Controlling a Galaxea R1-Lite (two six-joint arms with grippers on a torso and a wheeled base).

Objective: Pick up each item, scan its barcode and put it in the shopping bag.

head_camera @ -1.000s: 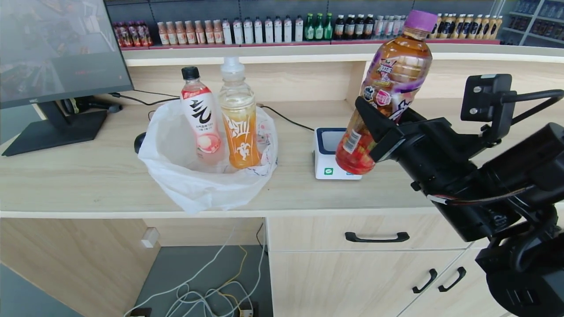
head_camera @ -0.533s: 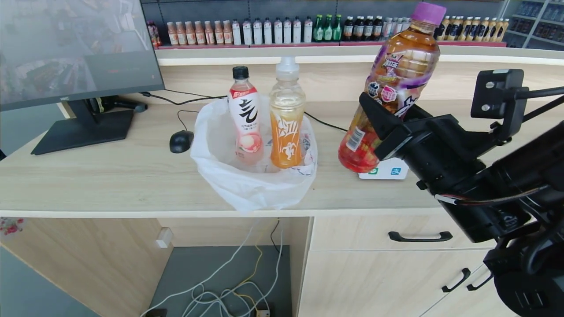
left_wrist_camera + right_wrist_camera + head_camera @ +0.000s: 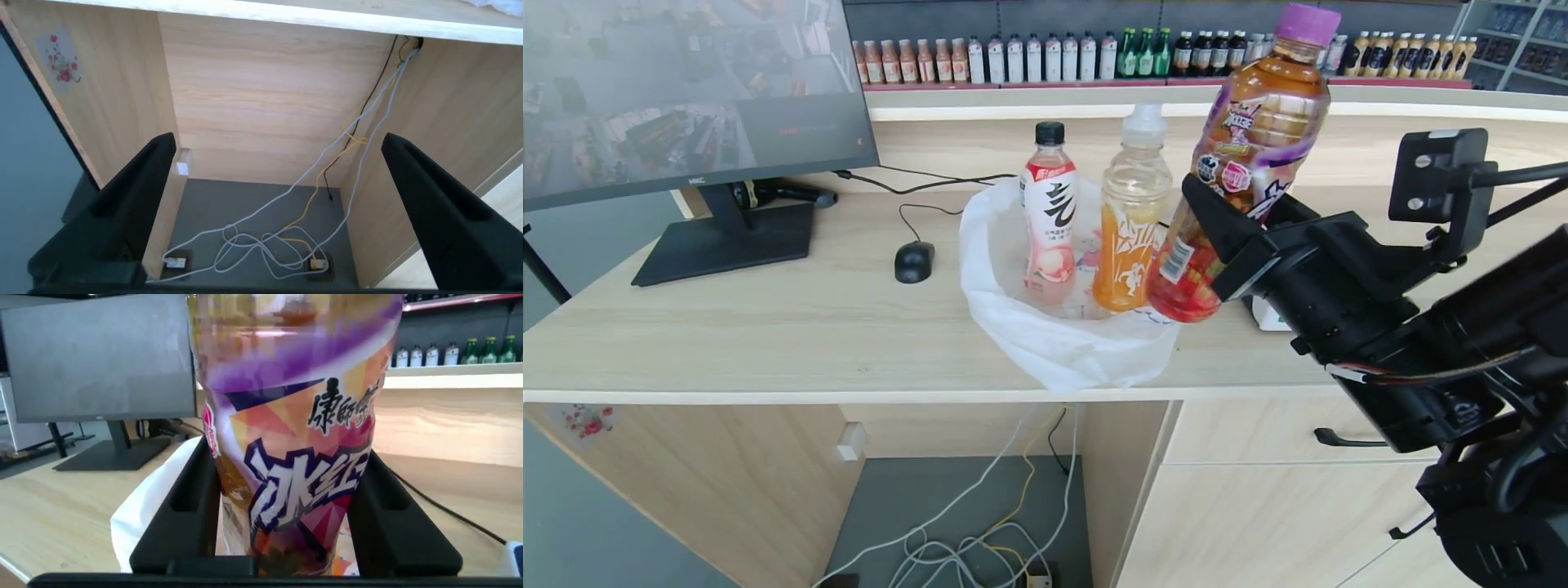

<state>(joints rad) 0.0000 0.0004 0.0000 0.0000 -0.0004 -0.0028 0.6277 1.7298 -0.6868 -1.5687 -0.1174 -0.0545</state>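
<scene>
My right gripper (image 3: 1215, 245) is shut on a purple-capped red tea bottle (image 3: 1245, 155), held tilted above the counter right beside the white shopping bag (image 3: 1045, 347). In the right wrist view the bottle (image 3: 294, 457) sits between both fingers of the gripper (image 3: 290, 518), with the bag (image 3: 155, 514) behind it. A pink-and-white bottle (image 3: 1049, 220) and an orange bottle (image 3: 1131, 237) stand upright in the bag. The white scanner (image 3: 1267, 314) is mostly hidden behind my right arm. My left gripper (image 3: 282, 196) hangs open below the counter edge, holding nothing.
A monitor (image 3: 686, 90) and a black mouse (image 3: 914, 261) sit on the wooden counter (image 3: 768, 327) left of the bag. Drink bottles line the back shelf (image 3: 1094, 57). Loose cables (image 3: 980, 523) lie under the counter; drawers (image 3: 1339, 441) are at the right.
The head camera has shifted, so the counter scene slid right in the picture. Relative to the counter, the held bottle went left, from over the scanner to beside the bag.
</scene>
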